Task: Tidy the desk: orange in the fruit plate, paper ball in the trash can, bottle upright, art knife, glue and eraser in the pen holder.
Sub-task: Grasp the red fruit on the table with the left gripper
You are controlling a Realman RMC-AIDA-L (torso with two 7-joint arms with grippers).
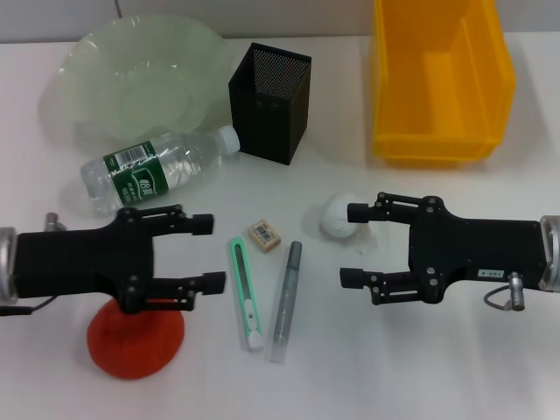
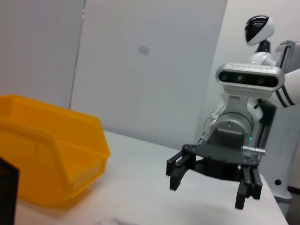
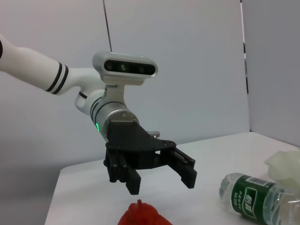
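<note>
The left gripper [image 1: 208, 254] has its fingers spread apart with nothing between them, hovering just above the orange [image 1: 136, 337] at the near left of the table [image 1: 437, 367]. The right gripper [image 1: 353, 245] likewise has its fingers apart and empty, with the paper ball [image 1: 337, 217] lying just beside its upper fingertip. Between the two grippers lie the green knife [image 1: 246, 293], the glue stick [image 1: 286, 302] and, just behind them, the eraser [image 1: 264, 234]. The bottle [image 1: 157, 171] lies on its side behind the left gripper. Farther back stand the pale green plate [image 1: 131, 74], the black mesh pen holder [image 1: 269, 102] and the yellow bin [image 1: 440, 80].
</note>
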